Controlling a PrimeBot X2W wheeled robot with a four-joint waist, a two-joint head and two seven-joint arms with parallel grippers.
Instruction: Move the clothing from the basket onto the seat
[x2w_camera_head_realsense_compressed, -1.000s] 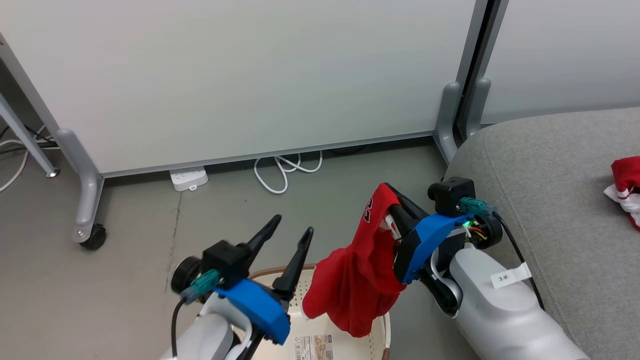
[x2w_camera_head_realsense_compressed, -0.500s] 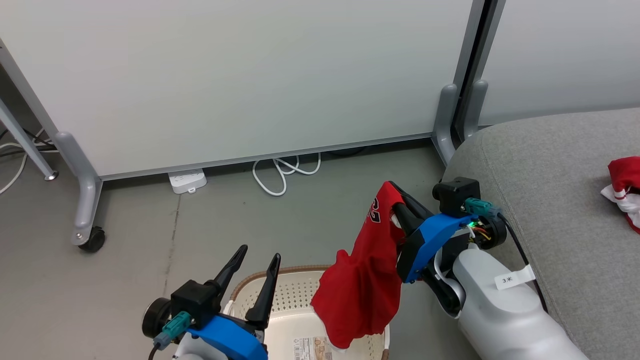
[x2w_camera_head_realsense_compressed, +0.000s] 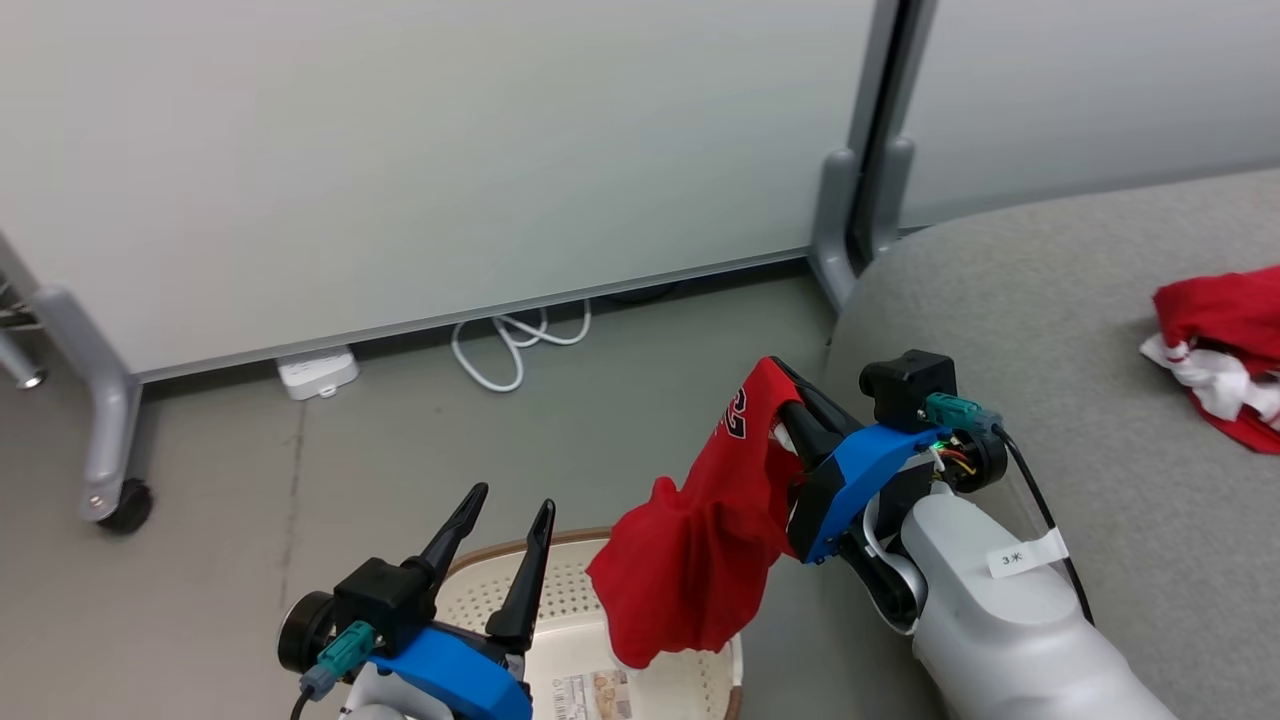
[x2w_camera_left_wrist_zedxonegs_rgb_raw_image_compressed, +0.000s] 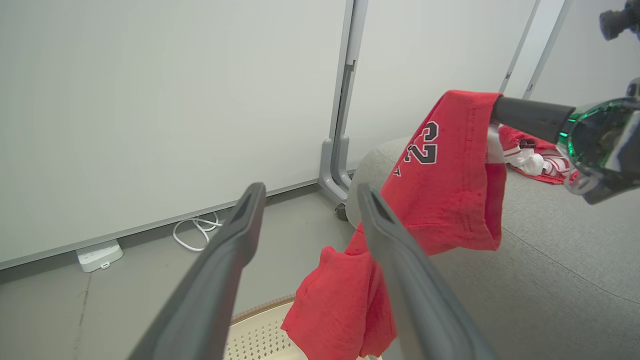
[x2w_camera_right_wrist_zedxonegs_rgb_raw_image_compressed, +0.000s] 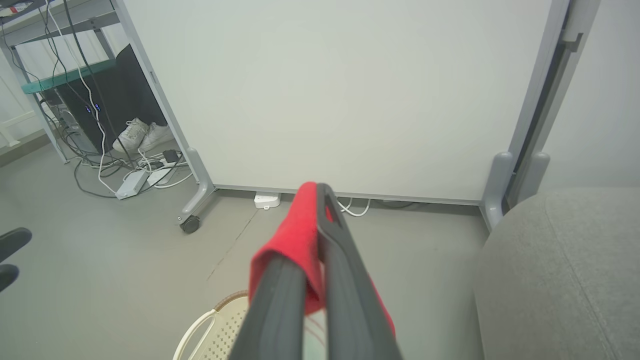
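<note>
Clothing (x2w_camera_head_realsense_compressed: 700, 540), a soft red garment printed with a dark "23" outlined in white, hangs in the air from the right tool (x2w_camera_right_wrist_zedxonegs_rgb_raw_image_compressed: 315, 191). That tool's two long dark fingers are pressed together on a fold of the cloth close to the number, and one finger is wrapped in red fabric. The rest of the garment drapes down and to the left, its lowest folds over the far right part of the basket (x2w_camera_head_realsense_compressed: 570, 585); whether they touch it cannot be told. The basket is cream perforated plastic with a brown rim. It stands on the grey floor (x2w_camera_head_realsense_compressed: 620, 430), and a label sticker (x2w_camera_head_realsense_compressed: 597, 693) shows on its bottom.

A second red garment (x2w_camera_head_realsense_compressed: 1215, 350), with white and striped trim, lies crumpled on the seat (x2w_camera_head_realsense_compressed: 1050, 320), a large light-grey cushion at the right, well apart from the right tool.

The left tool (x2w_camera_head_realsense_compressed: 512, 497) hovers over the left part of the basket, its fingers spread wide with nothing between them, pointing up toward a white wall panel (x2w_camera_head_realsense_compressed: 400, 150). At the panel's foot lie a white power strip (x2w_camera_head_realsense_compressed: 318, 372) and a looped white cable (x2w_camera_head_realsense_compressed: 510, 345). A grey leg with a black caster (x2w_camera_head_realsense_compressed: 125, 505) stands at the left.
</note>
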